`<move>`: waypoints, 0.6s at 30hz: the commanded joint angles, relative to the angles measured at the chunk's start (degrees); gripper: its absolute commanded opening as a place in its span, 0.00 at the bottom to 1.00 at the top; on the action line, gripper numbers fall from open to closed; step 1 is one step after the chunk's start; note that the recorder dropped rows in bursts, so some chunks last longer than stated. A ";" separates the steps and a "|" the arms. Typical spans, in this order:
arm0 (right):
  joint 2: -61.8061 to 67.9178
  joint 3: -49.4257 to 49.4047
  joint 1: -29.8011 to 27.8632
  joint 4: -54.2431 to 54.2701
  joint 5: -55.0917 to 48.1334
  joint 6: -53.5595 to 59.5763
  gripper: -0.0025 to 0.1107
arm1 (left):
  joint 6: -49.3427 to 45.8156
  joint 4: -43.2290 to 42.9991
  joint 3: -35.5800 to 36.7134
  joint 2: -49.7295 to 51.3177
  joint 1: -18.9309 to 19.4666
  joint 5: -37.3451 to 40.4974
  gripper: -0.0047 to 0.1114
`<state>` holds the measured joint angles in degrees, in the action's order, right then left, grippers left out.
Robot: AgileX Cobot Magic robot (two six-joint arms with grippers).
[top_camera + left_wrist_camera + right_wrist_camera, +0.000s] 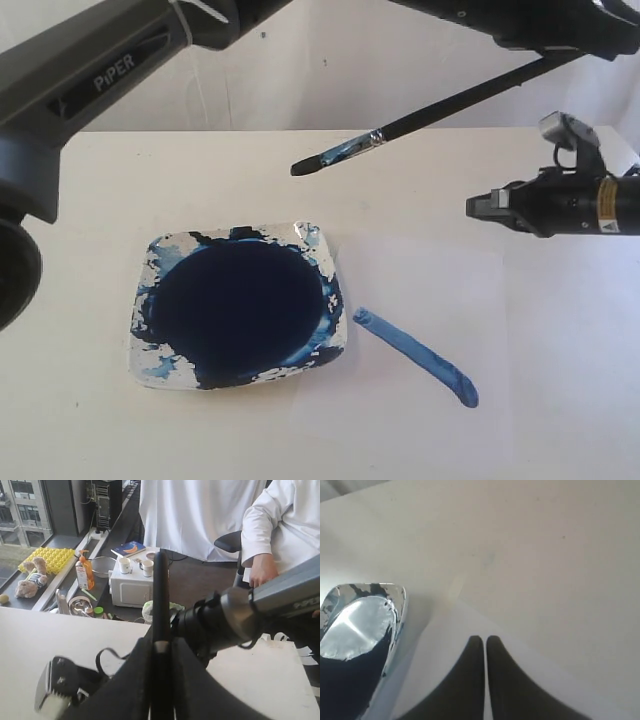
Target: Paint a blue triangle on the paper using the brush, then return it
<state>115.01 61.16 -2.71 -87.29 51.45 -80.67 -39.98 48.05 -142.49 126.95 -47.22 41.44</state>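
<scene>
The desk (200,200) carries the paper (440,290) just right of the paint dish (150,350), their edges close or touching (too pale to tell which). Of the triangle (415,355) only one thick blue side is down. It slants from near the paper's dish-side edge toward its lower edge in the exterior view. By my reckoning that is about a third of the painting. Two sides are not yet drawn, and then the brush must be put back (where it belongs is not shown).

The brush (440,105) is off the paper, up in the air over the desk's far part. Its blue tip points toward the left edge and touches nothing. The left gripper (161,642) is clamped on the black handle, which runs straight out between its jaws. The tip is well apart from the painted side. The right gripper (485,640) hangs over the paper, jaws nearly together and holding nothing.
</scene>
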 commanded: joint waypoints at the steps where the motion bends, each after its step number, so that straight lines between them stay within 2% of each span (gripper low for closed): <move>1: -4.28 0.39 -3.74 -0.13 0.35 -3.01 0.05 | -1.14 1.53 0.03 -0.95 1.27 2.76 0.04; 4: -6.49 0.39 -6.51 0.00 0.75 -7.06 0.05 | -1.14 1.17 0.03 -0.95 1.39 3.19 0.04; 11: -8.06 0.39 -11.92 1.96 8.43 -6.96 0.05 | -4.03 2.50 0.27 2.25 1.39 4.35 0.04; 15: -8.06 -1.47 -14.68 9.84 15.21 -5.11 0.04 | -7.56 4.57 1.21 3.79 1.39 4.60 0.04; 18: -8.06 -3.64 -16.35 14.99 16.10 -4.42 0.02 | -7.81 4.90 1.21 4.47 1.39 3.82 0.04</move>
<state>107.52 59.21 -17.38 -77.23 65.77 -86.39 -45.87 50.26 -141.53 131.36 -45.92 45.29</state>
